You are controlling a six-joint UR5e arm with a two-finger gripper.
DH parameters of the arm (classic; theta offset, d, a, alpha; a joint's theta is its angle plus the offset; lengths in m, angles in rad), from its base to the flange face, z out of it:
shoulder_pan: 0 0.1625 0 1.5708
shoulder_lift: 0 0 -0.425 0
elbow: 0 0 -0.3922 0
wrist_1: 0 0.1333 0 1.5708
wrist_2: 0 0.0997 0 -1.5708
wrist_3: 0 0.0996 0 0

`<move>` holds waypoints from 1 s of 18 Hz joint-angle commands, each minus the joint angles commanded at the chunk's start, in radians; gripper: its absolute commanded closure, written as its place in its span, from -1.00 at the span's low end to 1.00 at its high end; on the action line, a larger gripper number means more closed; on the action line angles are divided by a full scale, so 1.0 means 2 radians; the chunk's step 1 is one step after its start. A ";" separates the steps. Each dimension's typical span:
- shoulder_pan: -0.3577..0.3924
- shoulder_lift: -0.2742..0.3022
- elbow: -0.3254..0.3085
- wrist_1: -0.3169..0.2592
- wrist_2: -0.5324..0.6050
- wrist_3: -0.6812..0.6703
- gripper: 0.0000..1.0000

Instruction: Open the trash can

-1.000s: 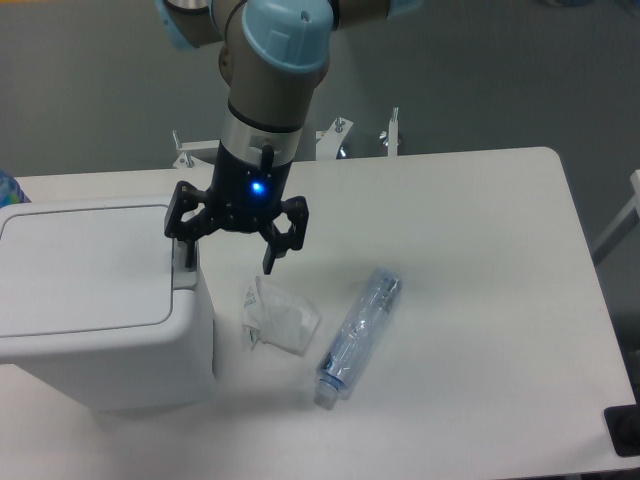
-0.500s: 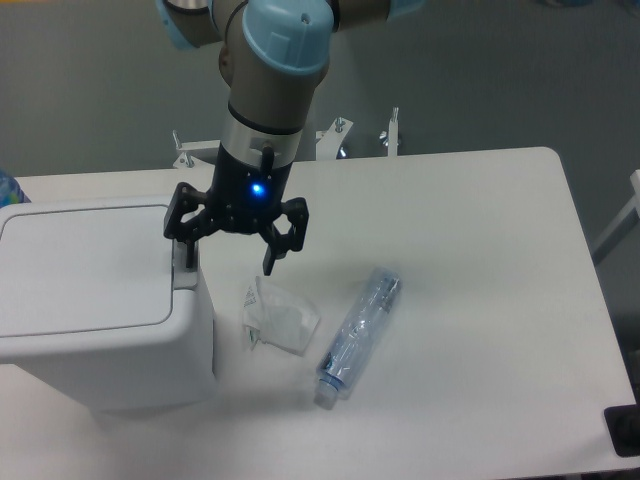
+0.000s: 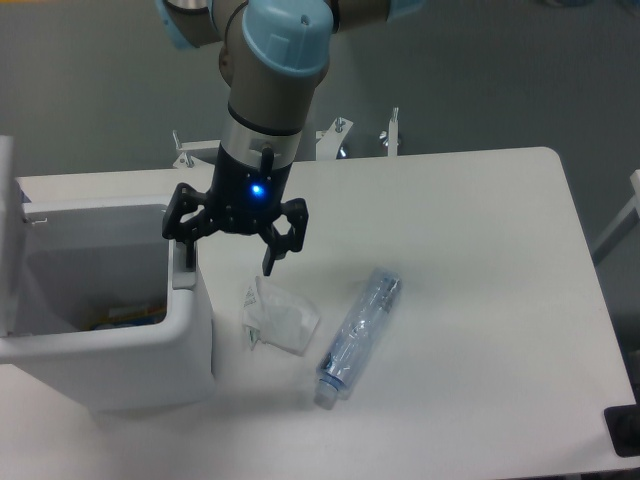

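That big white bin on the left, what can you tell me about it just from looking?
The trash can is a large boxy bin of smooth white plastic with rounded corners, standing on the table's left side and cut off by the picture's edge. Its lid is up, standing nearly vertical at the far left, so the inside shows; some colourful rubbish lies at the bottom, too small to identify. A grey button strip sits on the right rim, and one finger of the open claw rests on or just above it.
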 joint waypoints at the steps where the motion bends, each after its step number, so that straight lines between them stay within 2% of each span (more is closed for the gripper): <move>1: 0.000 0.000 0.002 0.000 0.000 0.000 -1.00; 9: 0.001 0.002 0.019 0.001 0.002 0.002 -1.00; 12: 0.008 -0.007 0.041 0.001 0.002 0.005 -1.00; 16: 0.048 -0.015 0.070 0.006 0.002 0.012 -1.00; 18: 0.068 -0.016 0.073 0.008 0.002 0.030 -1.00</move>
